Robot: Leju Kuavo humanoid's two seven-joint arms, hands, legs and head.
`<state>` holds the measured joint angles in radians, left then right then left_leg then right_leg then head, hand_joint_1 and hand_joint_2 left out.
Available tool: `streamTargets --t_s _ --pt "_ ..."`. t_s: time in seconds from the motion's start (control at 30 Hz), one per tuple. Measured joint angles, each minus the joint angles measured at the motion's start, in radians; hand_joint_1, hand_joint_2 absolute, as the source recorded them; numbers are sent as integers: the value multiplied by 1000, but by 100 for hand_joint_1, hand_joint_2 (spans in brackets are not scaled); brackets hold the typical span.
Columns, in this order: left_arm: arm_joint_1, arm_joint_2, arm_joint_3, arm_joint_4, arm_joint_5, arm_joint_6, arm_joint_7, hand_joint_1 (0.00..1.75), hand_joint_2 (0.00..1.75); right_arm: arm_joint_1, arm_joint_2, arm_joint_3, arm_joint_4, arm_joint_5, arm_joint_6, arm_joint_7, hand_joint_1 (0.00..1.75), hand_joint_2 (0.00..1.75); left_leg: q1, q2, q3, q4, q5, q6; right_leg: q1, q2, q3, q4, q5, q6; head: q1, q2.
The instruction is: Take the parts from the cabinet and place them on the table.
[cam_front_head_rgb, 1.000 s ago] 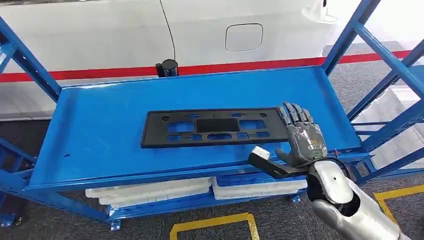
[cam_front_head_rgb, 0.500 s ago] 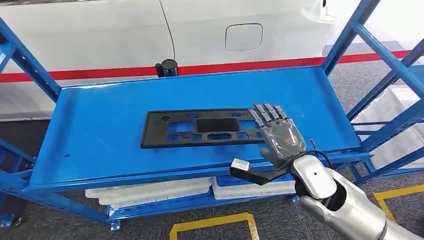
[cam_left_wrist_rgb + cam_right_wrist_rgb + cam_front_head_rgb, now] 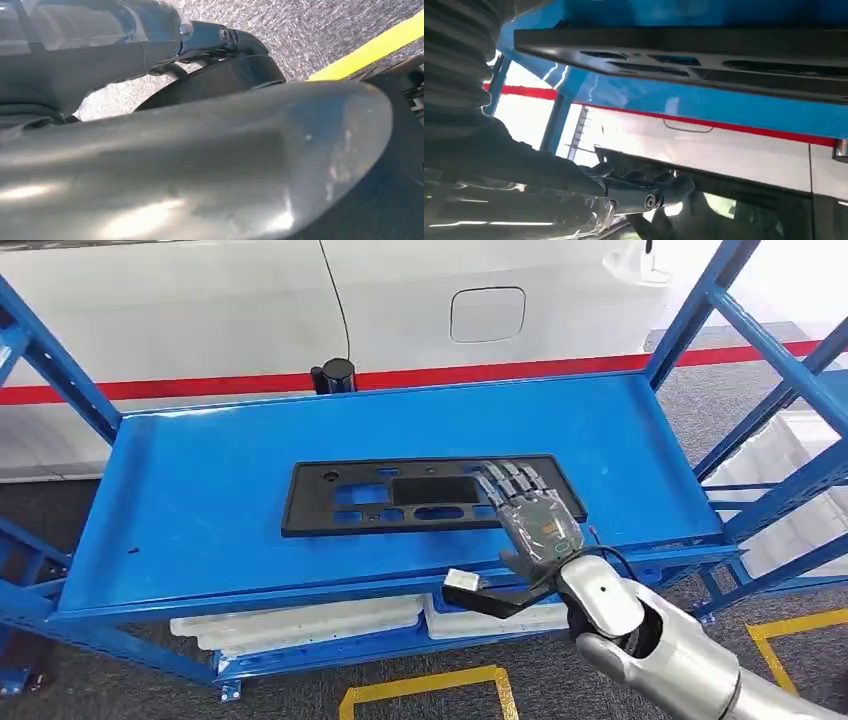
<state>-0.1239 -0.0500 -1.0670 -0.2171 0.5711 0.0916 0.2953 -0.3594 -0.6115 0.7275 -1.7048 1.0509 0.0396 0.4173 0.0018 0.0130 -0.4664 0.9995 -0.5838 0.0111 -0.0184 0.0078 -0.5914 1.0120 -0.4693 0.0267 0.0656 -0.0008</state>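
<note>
Bright even light; head view sharp; wrist views blurred, glary.

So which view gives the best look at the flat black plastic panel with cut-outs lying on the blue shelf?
The head view: the flat black plastic panel with cut-outs lies there in full on the blue metal shelf, with the right hand over its right end. The right wrist view shows its edge at a shallow angle. The left wrist view adds nothing on it.

My right hand (image 3: 530, 512) has dark grey segmented fingers and a glossy grey back. A thin dark cable loops at its wrist. My forearm (image 3: 660, 640) is smooth silver.
</note>
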Motion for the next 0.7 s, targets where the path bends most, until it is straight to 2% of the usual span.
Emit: streamTargets --t_s 0.2,0.4,0.7 --pt "0 0 0 0 2 4 0 0 0 -4 22 15 45 -87 -68 -13 0 175 0 0 0 0 0 0 0 0 0 0 0 0 0 0" --pt "0 0 0 0 13 10 -10 0 0 -8 35 21 91 -106 -96 -20 0 175 0 -1 0 0 0 0 0 0 0 0 0 0 0 0" --pt "0 0 0 0 19 13 -10 0 0 1 33 19 122 -36 -155 -3 0 175 0 -8 0 0 0 0 0 -1 0 0 0 0 0 0"
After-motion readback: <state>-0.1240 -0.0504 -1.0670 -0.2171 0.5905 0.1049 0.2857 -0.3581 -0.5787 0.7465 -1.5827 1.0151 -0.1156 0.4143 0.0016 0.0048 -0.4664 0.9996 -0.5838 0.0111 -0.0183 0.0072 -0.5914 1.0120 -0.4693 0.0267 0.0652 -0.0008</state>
